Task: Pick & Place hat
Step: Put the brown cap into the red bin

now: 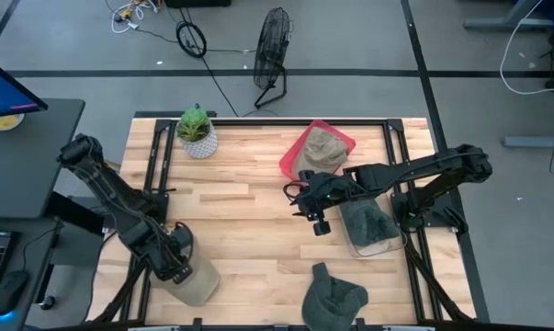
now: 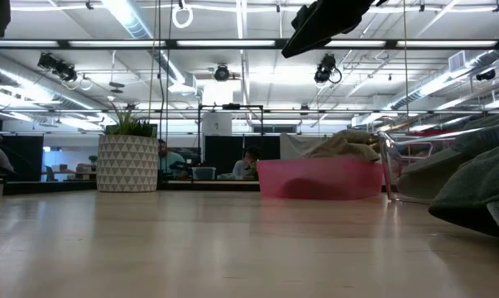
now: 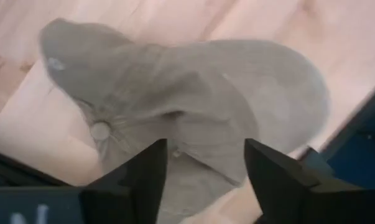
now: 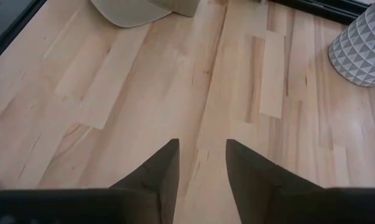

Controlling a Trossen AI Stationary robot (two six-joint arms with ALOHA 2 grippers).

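A beige hat (image 1: 198,283) lies on the table's near left corner. In the left wrist view this beige hat (image 3: 193,106) fills the picture, its crown button (image 3: 100,130) facing up. My left gripper (image 1: 178,260) (image 3: 206,180) is open right over it, with a finger on either side of the crown's folds. My right gripper (image 1: 319,223) (image 4: 201,168) is open above bare wood at mid-table. A second beige hat (image 1: 324,149) sits in a pink tray (image 1: 293,156). A dark green hat (image 1: 368,221) lies in a clear bin (image 1: 379,248). My left gripper comes at the beige hat's crown from above with open fingers (image 3: 151,177). I cannot tell whether they touch the cloth.
Another green hat (image 1: 333,299) lies at the near edge. A potted plant (image 1: 197,133) (image 2: 127,157) stands at the far left. In the low view the pink tray (image 2: 319,178) and the clear bin (image 2: 406,170) stand on the right. Bare wood (image 1: 249,230) lies between the arms.
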